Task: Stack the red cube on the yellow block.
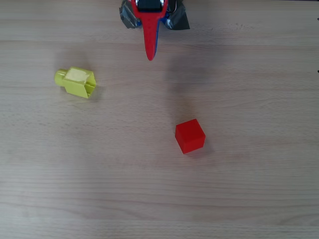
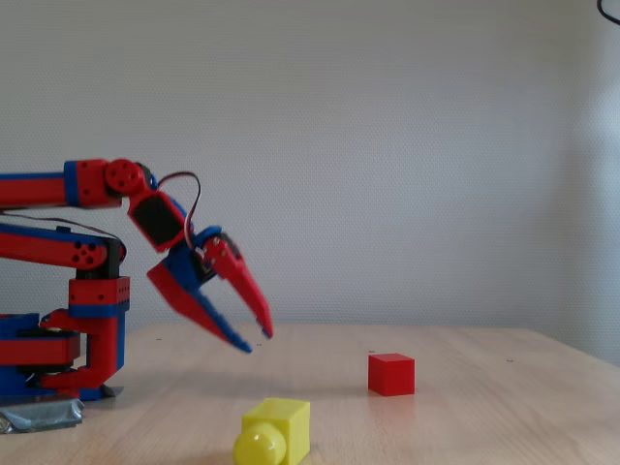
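Note:
The red cube [image 1: 190, 136] [image 2: 391, 374] rests on the wooden table, right of centre in the overhead view. The yellow block [image 1: 76, 81] [image 2: 275, 432] lies on its side at the left of that view, its round stub pointing left. My red-and-blue gripper [image 1: 150, 56] [image 2: 258, 339] hangs above the table near the arm's base, far from both objects. In the fixed view its two fingers are slightly apart with nothing between them, pointing down toward the table.
The arm's base [image 2: 58, 354] is taped to the table at the top edge of the overhead view. The wooden tabletop [image 1: 249, 199] stretches wide around both objects. A plain wall stands behind.

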